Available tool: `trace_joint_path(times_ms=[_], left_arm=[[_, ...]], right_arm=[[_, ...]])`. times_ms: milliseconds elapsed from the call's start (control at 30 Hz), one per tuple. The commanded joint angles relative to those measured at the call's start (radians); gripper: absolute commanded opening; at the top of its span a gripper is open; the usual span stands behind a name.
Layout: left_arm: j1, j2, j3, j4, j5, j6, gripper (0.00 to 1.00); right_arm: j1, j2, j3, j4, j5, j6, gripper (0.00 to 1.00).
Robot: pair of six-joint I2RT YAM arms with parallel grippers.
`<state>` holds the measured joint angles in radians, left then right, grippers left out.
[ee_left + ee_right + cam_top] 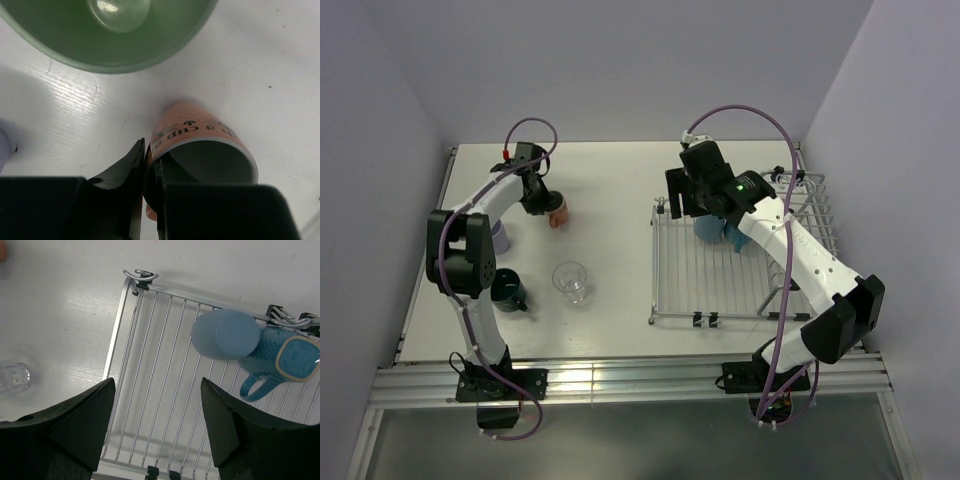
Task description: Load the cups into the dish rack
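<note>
Left claw (150, 155): clenched on the wall of the orange cup (200, 132), with one finger (122, 172) outside the wall and the other inside the mouth.
Orange cup: on the left half of the bench (620, 180), toward the far edge; it has black letters on its side and its mouth faces the wrist camera.
Pale green cup (110, 45): on the bench just beside the orange cup, not touching it, mouth up.
Lavender cup (501, 238): near the left edge of the bench, partly hidden behind the left arm.
Dark green mug (507, 290): near the left edge, closer to the near edge than the lavender cup, just beside the left arm.
Glass (571, 282): upright on the bench, to the right of the dark green mug and apart from it.
Right claw (157, 385): released, fingers wide apart with nothing between them, hanging above the rack.
Rack (655, 262): on the right half of the bench, with its raised wire part at its far right corner.
Light blue cup (225, 334): inside the rack, at its far edge, bottom up.
Blue mug (295, 357): inside the rack, bottom up, touching the right side of the light blue cup, handle toward the near edge of the rack.
</note>
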<state>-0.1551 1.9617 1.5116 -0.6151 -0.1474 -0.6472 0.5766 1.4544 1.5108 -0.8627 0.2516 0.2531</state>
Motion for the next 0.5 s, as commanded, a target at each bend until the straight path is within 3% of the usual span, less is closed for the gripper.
trace_joint_path(times_ms=[0, 133, 267, 467], left_arm=[[-0.003, -0.131, 0.113, 0.002, 0.064, 0.023, 0.0], [0.002, -0.288, 0.16, 0.011, 0.185, 0.035, 0.0], [0.005, -0.417, 0.073, 0.142, 0.47, 0.011, 0.0], [0.009, -0.529, -0.13, 0.503, 0.797, -0.124, 0.0]], right_arm=[[0.005, -0.035, -0.009, 0.054, -0.008, 0.008, 0.77], [0.005, -0.058, -0.018, 0.091, -0.032, 0.012, 0.77], [0.005, -0.071, 0.0, 0.128, -0.067, 0.029, 0.77], [0.005, -0.178, -0.046, 0.345, -0.302, 0.08, 0.79]])
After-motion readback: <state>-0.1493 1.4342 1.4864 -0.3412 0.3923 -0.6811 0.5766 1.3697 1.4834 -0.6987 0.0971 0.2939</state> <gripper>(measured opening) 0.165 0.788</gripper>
